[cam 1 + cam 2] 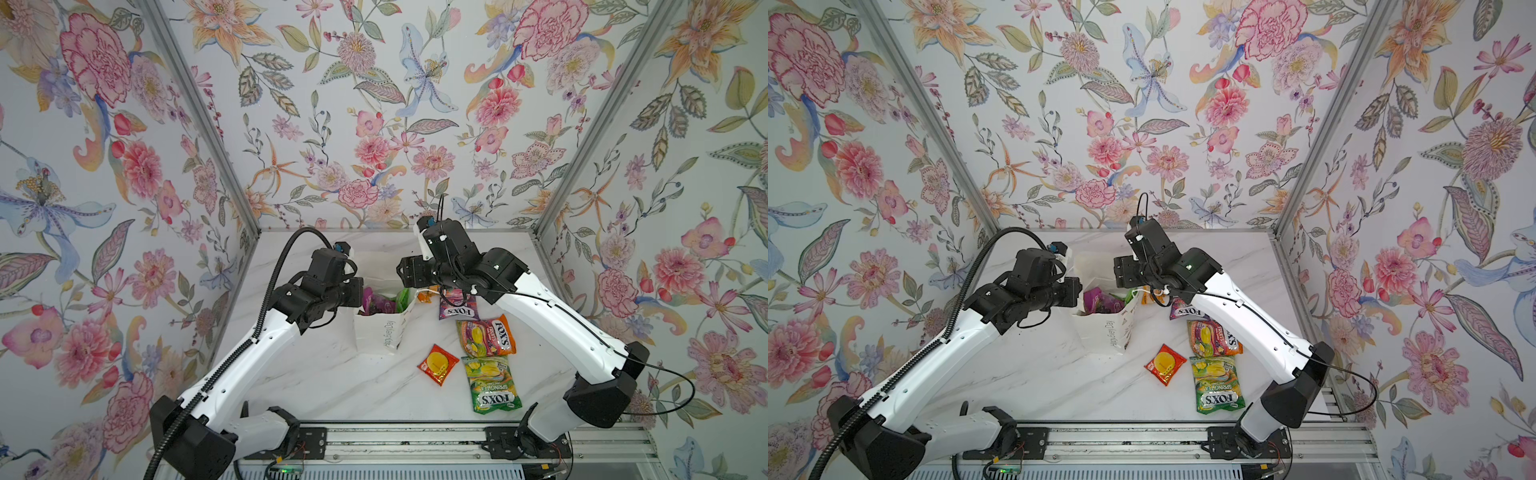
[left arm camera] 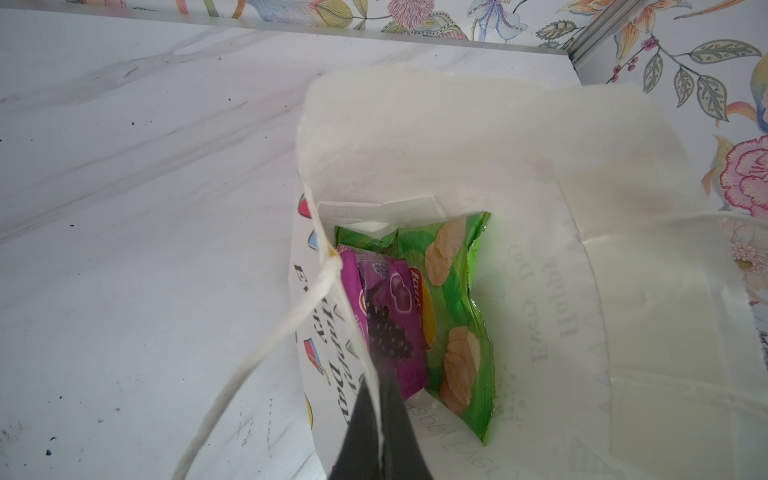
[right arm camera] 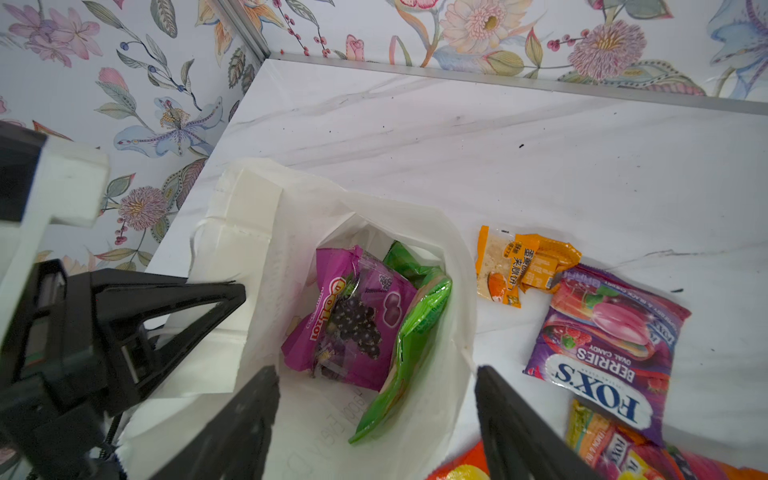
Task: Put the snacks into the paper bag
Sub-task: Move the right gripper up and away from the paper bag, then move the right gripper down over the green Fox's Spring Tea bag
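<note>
The left wrist view shows the left tool (image 2: pixel 376 399) pinching the rim of the paper bag (image 2: pixel 623 291), which stands mid-counter (image 1: pixel 316 374). The right wrist view shows the right tool (image 3: pixel 376 370) spread wide and empty above the bag's mouth, with the purple grape pack (image 3: pixel 357 316) and green chip bag (image 3: pixel 415 353) inside. The orange pack (image 3: pixel 523 262) lies just beside the bag. The Fox's bags (image 1: pixel 488 334) and red pack (image 1: pixel 438 364) lie to its right. The counter left of the bag is bare.

The left gripper (image 2: pixel 377 405) is clamped on the rim of the paper bag (image 2: pixel 457 145), one dark finger on each side of its printed wall, and the bag's mouth stands wide open. Inside lie a green chip bag (image 2: pixel 461 316) and a purple grape pack (image 2: pixel 395 328) overlapping it. A cord handle (image 2: pixel 266 345) hangs outside over the marble table (image 2: pixel 145 208), whose edge meets the flowered wall (image 2: pixel 706 83) beyond the bag.
</note>
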`<state>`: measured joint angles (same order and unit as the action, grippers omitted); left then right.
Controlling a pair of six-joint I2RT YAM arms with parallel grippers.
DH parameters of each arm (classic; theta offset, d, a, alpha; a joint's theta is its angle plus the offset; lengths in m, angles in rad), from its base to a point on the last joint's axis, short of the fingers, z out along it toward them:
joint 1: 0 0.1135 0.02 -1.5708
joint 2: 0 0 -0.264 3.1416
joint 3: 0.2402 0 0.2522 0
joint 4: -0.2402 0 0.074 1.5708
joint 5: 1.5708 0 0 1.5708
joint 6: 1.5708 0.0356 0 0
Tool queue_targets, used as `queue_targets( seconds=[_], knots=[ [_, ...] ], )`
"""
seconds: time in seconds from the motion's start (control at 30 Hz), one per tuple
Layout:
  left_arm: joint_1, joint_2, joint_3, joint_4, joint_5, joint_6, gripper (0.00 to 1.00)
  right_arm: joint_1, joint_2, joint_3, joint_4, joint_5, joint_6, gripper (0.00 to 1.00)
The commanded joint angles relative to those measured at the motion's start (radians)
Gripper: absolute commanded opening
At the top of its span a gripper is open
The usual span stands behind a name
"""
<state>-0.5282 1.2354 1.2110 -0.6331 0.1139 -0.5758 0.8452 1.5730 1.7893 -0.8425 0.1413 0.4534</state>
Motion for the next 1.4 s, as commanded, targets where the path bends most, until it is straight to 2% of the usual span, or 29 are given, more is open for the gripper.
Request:
queue_targets(
  seconds=[0.0, 0.17, 0.33, 0.47, 0.63, 0.73, 1.2, 1.37],
  knots=[
    [0.017, -0.044, 0.032, 0.073, -0.062, 0.03, 0.0, 0.008, -0.067, 0.023, -0.005, 0.029, -0.008, 0.84],
    [0.047, -0.06, 0.027, 0.083, -0.065, 0.031, 0.0, 0.009, -0.165, -0.025, -0.006, 0.074, -0.007, 0.91],
    [0.075, -0.079, 0.006, 0.102, -0.057, 0.034, 0.0, -0.01, -0.303, -0.135, -0.018, 0.149, 0.018, 0.92],
    [0.097, -0.096, -0.014, 0.114, -0.046, 0.042, 0.0, -0.075, -0.419, -0.258, -0.055, 0.175, 0.067, 0.92],
    [0.126, -0.117, -0.044, 0.131, -0.031, 0.06, 0.0, -0.17, -0.525, -0.445, -0.123, 0.145, 0.144, 0.92],
    [0.139, -0.13, -0.067, 0.143, -0.02, 0.071, 0.0, -0.187, -0.549, -0.541, -0.169, 0.13, 0.195, 0.93],
    [0.178, -0.137, -0.091, 0.166, 0.02, 0.109, 0.0, -0.191, -0.634, -0.953, -0.191, 0.054, 0.449, 0.94],
    [0.186, -0.137, -0.106, 0.179, 0.028, 0.111, 0.0, -0.181, -0.662, -1.083, -0.128, 0.004, 0.52, 0.94]
  ],
)
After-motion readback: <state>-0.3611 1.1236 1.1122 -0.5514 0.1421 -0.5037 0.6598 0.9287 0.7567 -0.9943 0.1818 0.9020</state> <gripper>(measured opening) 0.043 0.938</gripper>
